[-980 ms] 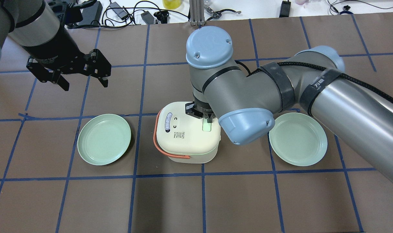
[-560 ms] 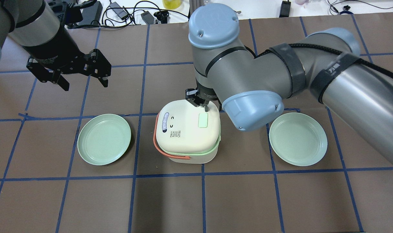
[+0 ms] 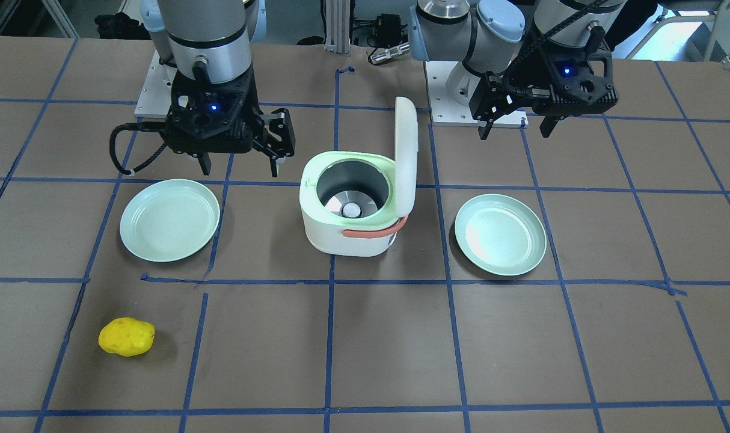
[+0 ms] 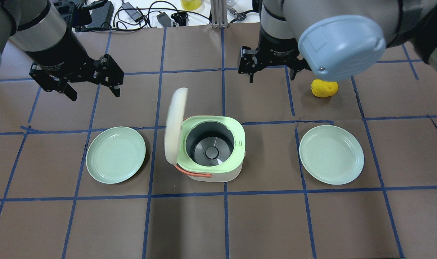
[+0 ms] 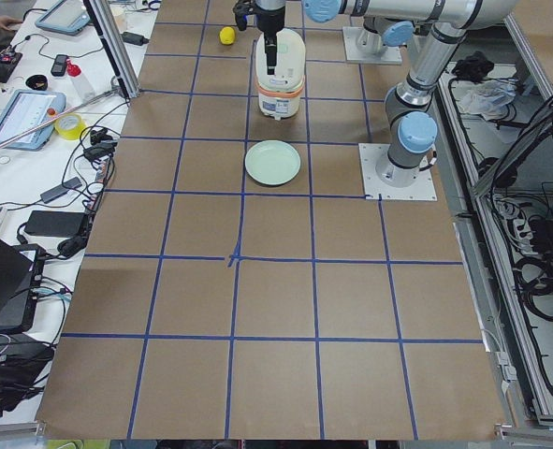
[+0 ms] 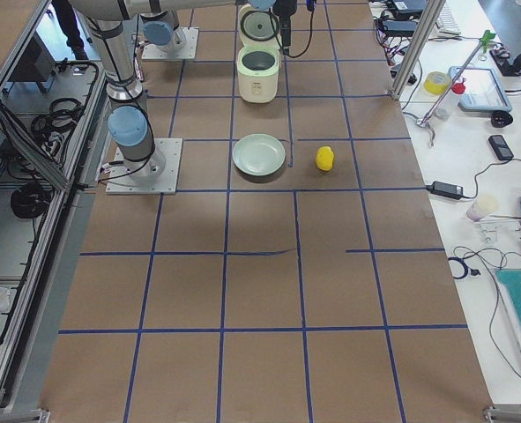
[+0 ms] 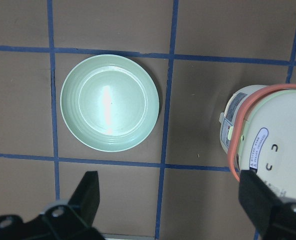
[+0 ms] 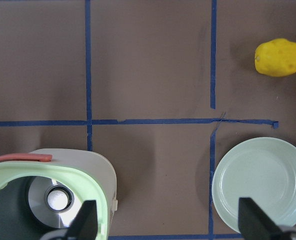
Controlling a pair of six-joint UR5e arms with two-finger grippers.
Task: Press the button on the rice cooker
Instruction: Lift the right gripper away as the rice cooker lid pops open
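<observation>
The white rice cooker [image 4: 239, 144] stands mid-table with its lid [image 4: 175, 122] swung upright, showing the pale green rim and grey inner pot [image 4: 211, 144]. Its coral handle [image 4: 195, 174] lies at the near side. It also shows in the front view [image 3: 347, 240] and the right wrist view [image 8: 100, 175]. My right gripper [image 4: 272, 77] is open and empty, raised beyond the cooker and to its right; it also shows in the front view [image 3: 240, 169]. My left gripper [image 4: 95, 95] is open and empty, hovering far left of the cooker, and shows in the front view [image 3: 515, 131] too.
Two mint-green plates flank the cooker, one left [image 4: 116, 154] and one right [image 4: 331, 154]. A yellow lumpy object [image 4: 324, 88] lies beyond the right plate. Cables and tools lie past the table's far edge.
My right gripper has lifted off the lid's button and pulled away to the far side. The lid has sprung open to upright. The left arm has not moved.
</observation>
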